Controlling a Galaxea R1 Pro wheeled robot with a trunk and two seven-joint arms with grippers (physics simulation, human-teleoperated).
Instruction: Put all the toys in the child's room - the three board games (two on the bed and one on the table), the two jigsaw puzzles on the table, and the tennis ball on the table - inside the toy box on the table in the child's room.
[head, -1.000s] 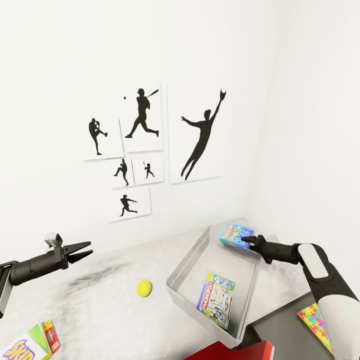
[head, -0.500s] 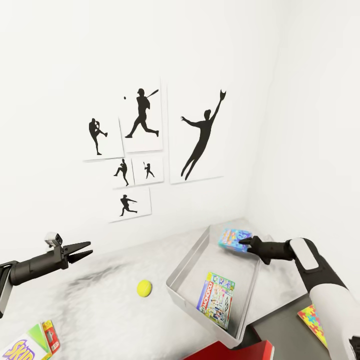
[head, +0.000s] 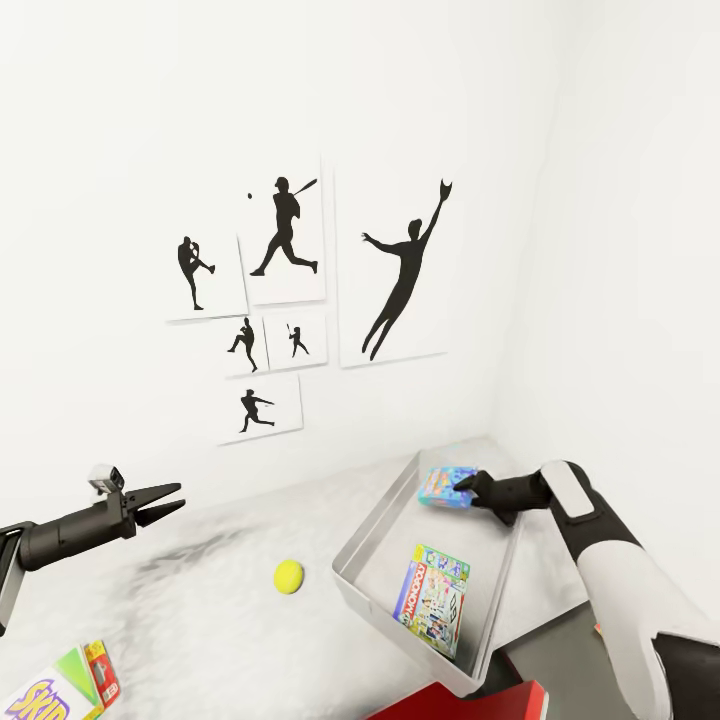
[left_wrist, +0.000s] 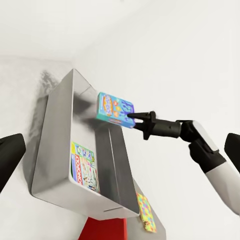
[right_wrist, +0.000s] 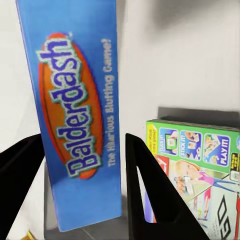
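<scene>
On the table (head: 200, 590), toy box (head: 375, 530) holds Monopoly game (head: 435, 600).

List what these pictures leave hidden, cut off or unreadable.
- Skip-Bo game: head view, cut off by the frame's bottom-left corner.
- Jigsaw puzzle: left wrist view, one lies beside the toy box; a second cannot be found.
- Monopoly game: right wrist view, partly covered by a finger of the right pincer, which grips the Balderdash game.
- Red object: head view, cut by the bottom edge, unidentifiable.
</scene>
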